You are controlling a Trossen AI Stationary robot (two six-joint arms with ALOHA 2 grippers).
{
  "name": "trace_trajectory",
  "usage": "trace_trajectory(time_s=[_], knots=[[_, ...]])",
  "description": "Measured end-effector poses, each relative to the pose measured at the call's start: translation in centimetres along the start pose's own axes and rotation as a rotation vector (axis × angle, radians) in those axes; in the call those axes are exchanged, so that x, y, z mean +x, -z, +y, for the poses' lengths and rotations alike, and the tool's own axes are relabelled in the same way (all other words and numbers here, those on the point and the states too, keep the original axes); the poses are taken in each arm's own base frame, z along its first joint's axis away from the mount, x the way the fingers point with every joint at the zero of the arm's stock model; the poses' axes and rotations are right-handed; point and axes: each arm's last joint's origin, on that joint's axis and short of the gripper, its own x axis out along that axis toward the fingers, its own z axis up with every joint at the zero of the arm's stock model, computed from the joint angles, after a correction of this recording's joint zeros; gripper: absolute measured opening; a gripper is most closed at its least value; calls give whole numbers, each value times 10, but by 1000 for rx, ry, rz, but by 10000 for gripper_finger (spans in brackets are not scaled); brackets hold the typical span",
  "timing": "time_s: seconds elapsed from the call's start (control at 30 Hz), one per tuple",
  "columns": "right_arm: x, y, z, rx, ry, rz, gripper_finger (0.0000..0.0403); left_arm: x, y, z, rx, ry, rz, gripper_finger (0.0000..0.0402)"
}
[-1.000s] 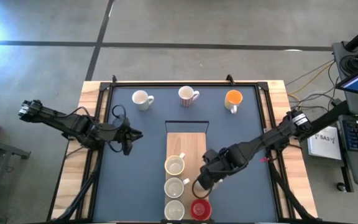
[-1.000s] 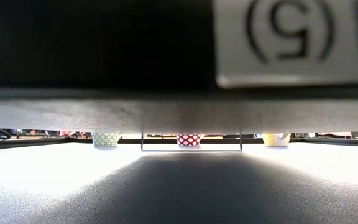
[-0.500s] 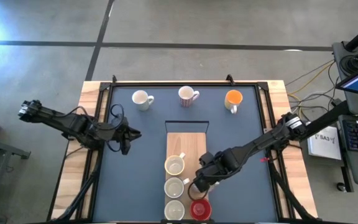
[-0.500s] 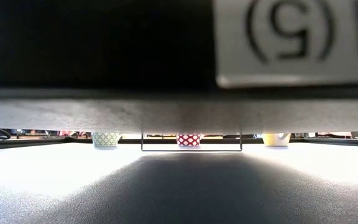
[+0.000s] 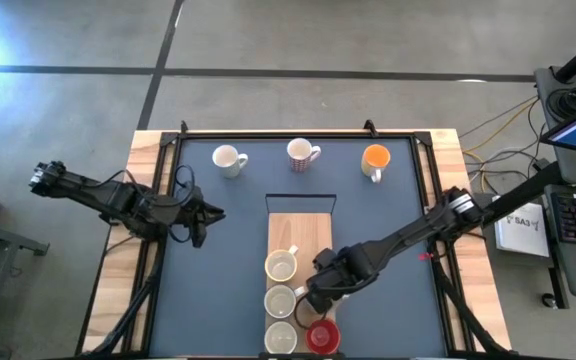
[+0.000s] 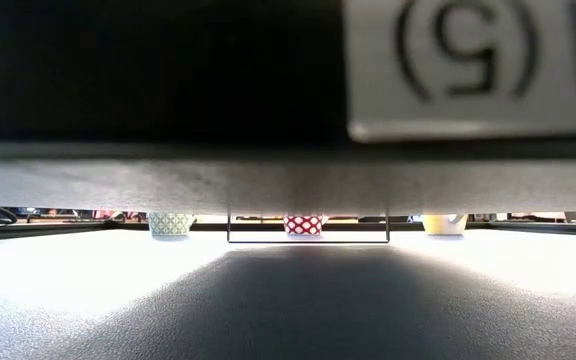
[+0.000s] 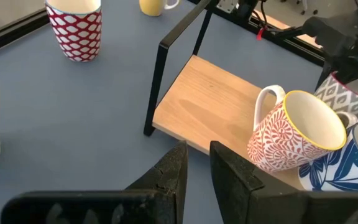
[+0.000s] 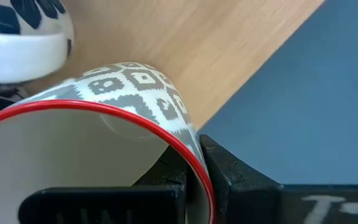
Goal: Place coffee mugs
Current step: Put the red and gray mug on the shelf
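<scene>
— So where did the risk sit just then?

— Nearest us, the right gripper (image 5: 313,301) pinched the rim of the red-rimmed mug (image 8: 98,155), one finger inside and one outside, at the near end of the wooden board (image 5: 301,235). I judged that a thin hold: the mug could have swung or slipped, or knocked the blue-patterned mug (image 8: 23,31) just beside it.

— And the rest?

— Three pale mugs (image 5: 281,266) stood in a line on the board, with the red mug (image 5: 323,336) beside the nearest. Three more waited along the far edge of the worktop (image 5: 228,270): white (image 5: 228,159), red-patterned (image 5: 301,153), orange (image 5: 374,160).

— What had changed?

— The right arm had crept inward toward the row since a second before. The left gripper (image 5: 204,217), fingers pressed nearly together, stayed at the left side.
</scene>
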Motion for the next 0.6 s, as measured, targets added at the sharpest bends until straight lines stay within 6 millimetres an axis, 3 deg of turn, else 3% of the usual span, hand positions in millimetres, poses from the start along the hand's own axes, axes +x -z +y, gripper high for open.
trace_trajectory(time_s=[0.13, 0.4, 0.6], knots=[[-2, -1, 3, -51, 32, 6, 20, 0, 0, 0, -1, 1, -1, 52], [-10, -2, 12, -104, -8, -7, 72, 0, 0, 0, -1, 1, -2, 52], [-10, -2, 12, -107, -12, -1, 79, 0, 0, 0, -1, 2, -2, 52]])
